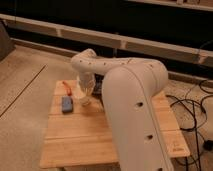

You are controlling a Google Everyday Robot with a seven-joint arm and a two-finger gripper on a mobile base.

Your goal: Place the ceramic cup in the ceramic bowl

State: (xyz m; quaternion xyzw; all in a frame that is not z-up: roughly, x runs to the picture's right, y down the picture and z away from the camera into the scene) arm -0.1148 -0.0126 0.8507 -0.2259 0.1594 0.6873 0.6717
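Ceramic cup [86, 102]: most likely the pale cream lump at the low end of the gripper [85, 98], over the back-left part of the wooden table [85, 137]. Cannot separate cup outline from gripper outline, so touching or overlapping in this view. Held or merely underneath: cannot tell. How far the claw is open: cannot tell either.

Ceramic bowl [98, 88]: only a dark patch showing, just beside the cup at about 2 o'clock. Rest hidden behind the white arm [132, 100].

Blue block [66, 104] near the cup at 9 o'clock, apart from it. Orange strip [67, 85] at about 10 o'clock, toward the table's back edge.

Step, as a judgement: grasp or early carry, cup not yet in the bowl. Next move needs a confirmed hold, then a short shift toward 2 o'clock, centring over the bowl, lowering and releasing. Risk: bowl mostly occluded, so possible clip on the rim.
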